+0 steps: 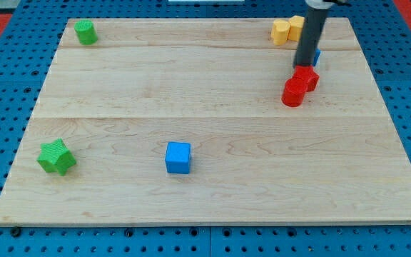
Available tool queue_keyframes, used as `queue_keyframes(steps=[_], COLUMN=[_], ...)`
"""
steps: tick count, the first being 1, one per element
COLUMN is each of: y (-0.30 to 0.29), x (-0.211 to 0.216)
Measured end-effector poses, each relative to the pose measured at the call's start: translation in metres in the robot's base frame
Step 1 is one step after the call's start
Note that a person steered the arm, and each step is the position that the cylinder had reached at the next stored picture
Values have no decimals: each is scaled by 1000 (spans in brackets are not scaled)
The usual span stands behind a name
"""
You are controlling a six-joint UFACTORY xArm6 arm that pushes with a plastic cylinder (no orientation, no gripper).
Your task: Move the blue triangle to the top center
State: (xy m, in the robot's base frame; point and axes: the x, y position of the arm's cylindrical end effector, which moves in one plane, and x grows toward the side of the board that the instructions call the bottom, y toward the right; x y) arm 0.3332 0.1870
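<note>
A pale wooden board [212, 121] lies on a blue pegboard [6, 78]. At far right, only a sliver of the blue triangle block [317, 57] shows beside my tip [305, 66], just behind two red blocks [300, 86]; two yellow blocks [288, 29] sit farther back. A blue cube [178, 158] and green star [56, 157] rest near, a green block [85, 32] far left.

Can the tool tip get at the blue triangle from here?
Probably yes. My tip is right beside the blue triangle, which shows only as a sliver behind the rod. The red blocks crowd the triangle's near side; the yellow blocks lie toward top center.
</note>
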Motion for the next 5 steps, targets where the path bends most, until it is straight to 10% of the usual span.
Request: queue_keyframes(steps=[3,5], y=[-69,9], x=[-31,-61])
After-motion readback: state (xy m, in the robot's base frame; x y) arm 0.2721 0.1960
